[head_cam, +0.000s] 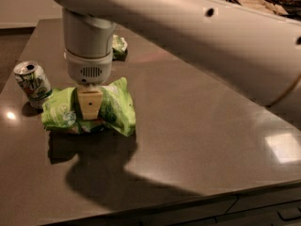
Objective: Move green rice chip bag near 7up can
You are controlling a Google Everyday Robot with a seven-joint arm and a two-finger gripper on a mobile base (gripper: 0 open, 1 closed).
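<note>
The green rice chip bag [113, 108] is a puffy lime-green foil bag at the left of the dark table. My gripper [89, 113] comes straight down on the bag's middle and is shut on it; one tan finger [89, 102] shows in front. The bag's left end lies right beside the 7up can [33, 83], a small silver-white can with green lettering standing upright near the table's left edge. The bag's underside is in shadow, so I cannot tell whether it rests on the table.
A smaller green bag [119, 46] lies behind my arm, mostly hidden by it. The big white arm [197, 36] spans the upper view. The dark table [202, 140] stretches to the right, its front edge at the bottom.
</note>
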